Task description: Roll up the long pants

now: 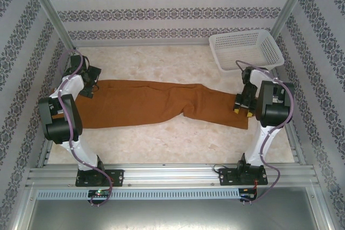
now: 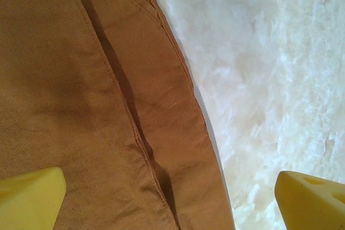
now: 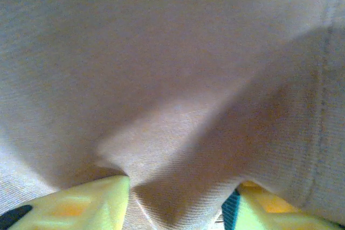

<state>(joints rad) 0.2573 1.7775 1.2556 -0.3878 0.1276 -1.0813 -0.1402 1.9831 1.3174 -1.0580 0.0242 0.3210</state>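
The long pants (image 1: 145, 103) lie flat across the marble table, rust-brown, waist to the left and legs reaching right. My left gripper (image 1: 89, 87) hovers open over the waist end's far edge. In the left wrist view its yellow fingertips (image 2: 32, 192) stand wide apart over the pants (image 2: 81, 79), with a seam and the cloth's edge between them. My right gripper (image 1: 242, 109) is at the leg cuffs. In the right wrist view its fingers (image 3: 91, 203) press in on a raised fold of the pants (image 3: 172, 79), and the gripper (image 3: 180, 197) is closing on that fold.
A white mesh basket (image 1: 245, 49) stands at the back right, just beyond the right arm. Bare marble tabletop (image 1: 161, 138) lies in front of the pants and behind them (image 2: 269, 79). Patterned walls and metal posts close in the sides and back.
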